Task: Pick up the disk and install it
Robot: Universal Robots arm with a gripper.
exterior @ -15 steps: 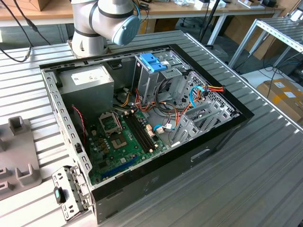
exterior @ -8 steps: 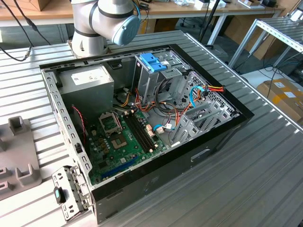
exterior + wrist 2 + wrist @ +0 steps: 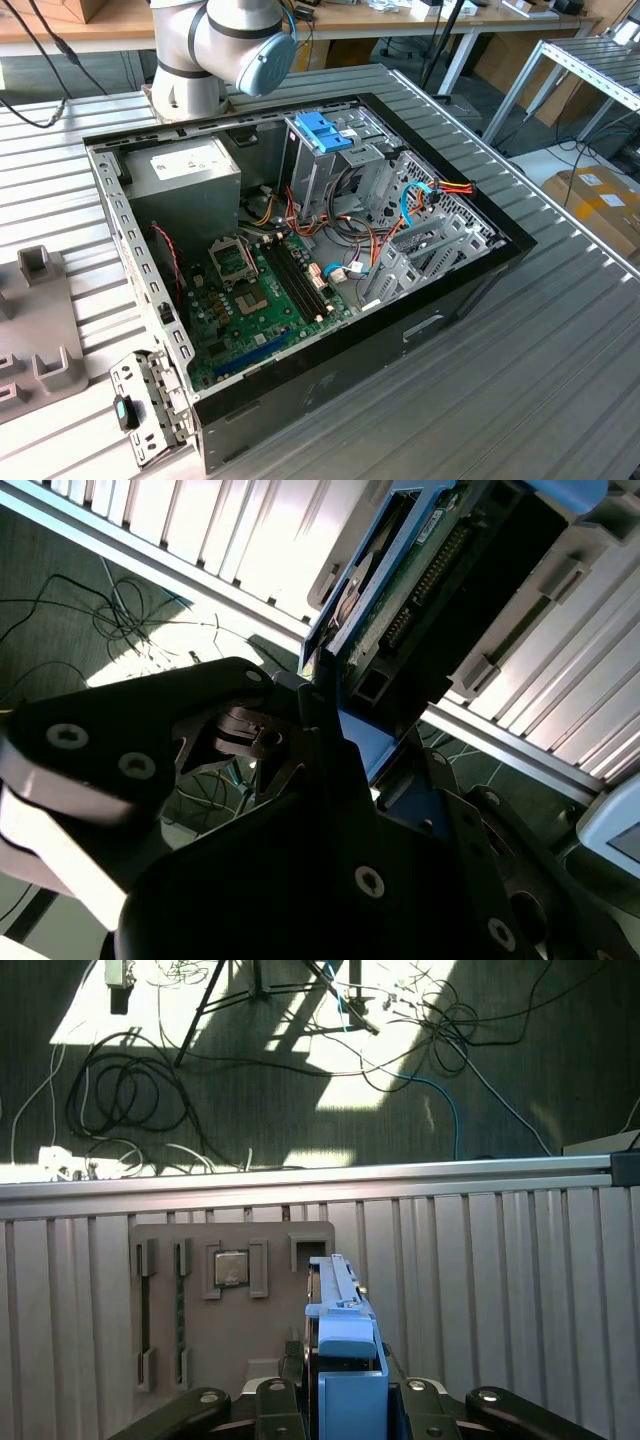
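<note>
The disk [image 3: 430,580], a dark drive with a green circuit side, sits in a bright blue carrier [image 3: 362,742]. My gripper [image 3: 318,720] is shut on the carrier's end and holds the disk off the table. In the first wrist view the disk [image 3: 344,1345] is edge-on, rising upright from between the black fingers [image 3: 275,1395] of the gripper [image 3: 345,1405]. It hangs above the ribbed metal table [image 3: 500,1280], close to a grey fixture plate [image 3: 235,1350]. In the exterior view the open computer case [image 3: 470,300] lies on the table.
Inside the case an upright metal cage with a blue handle [image 3: 325,130] stands beside the motherboard [image 3: 270,290] and loose cables [image 3: 420,195]. The fixture plate carries a small square chip [image 3: 230,1266]. The arm's base [image 3: 215,50] stands behind the case. Cables lie on the floor [image 3: 130,1100].
</note>
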